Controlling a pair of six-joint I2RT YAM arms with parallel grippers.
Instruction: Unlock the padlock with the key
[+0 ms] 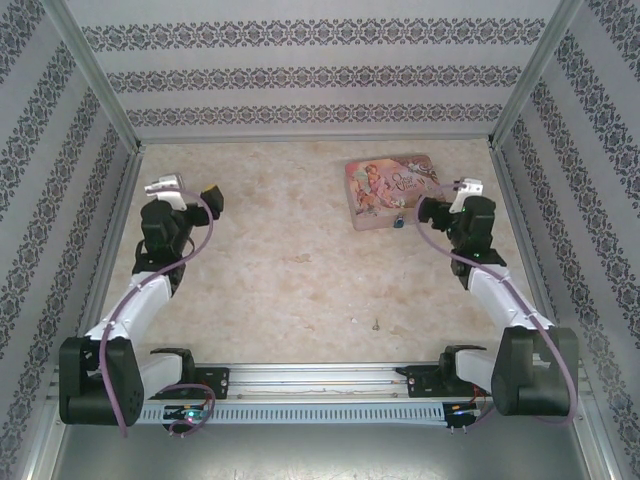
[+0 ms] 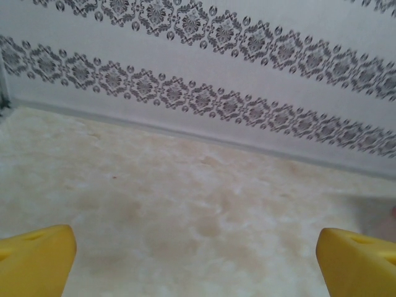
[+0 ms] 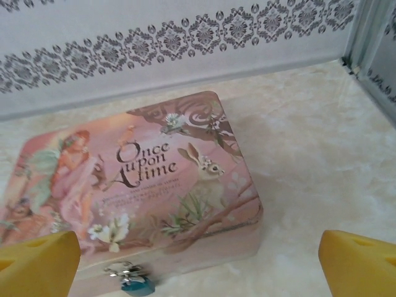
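The tiny padlock (image 3: 135, 282), with its teal body and silvery shackle, hangs on the front clasp of the pink illustrated tin (image 3: 142, 179) at the back right of the table. From above, the padlock (image 1: 398, 222) sits at the tin's (image 1: 388, 187) near edge. My right gripper (image 1: 428, 211) hovers just right of the padlock, open, its yellow fingertips (image 3: 38, 263) spread wide with nothing between them. A small thin object that looks like the key (image 1: 375, 323) lies on the table nearer the arm bases. My left gripper (image 1: 208, 197) is open and empty over the left side, its yellow fingertips (image 2: 34, 260) wide apart.
Patterned walls (image 1: 300, 75) close in the back and both sides of the beige table (image 1: 290, 260). A metal rail (image 1: 320, 380) with both arm bases runs along the near edge. Bare tabletop lies between the two arms.
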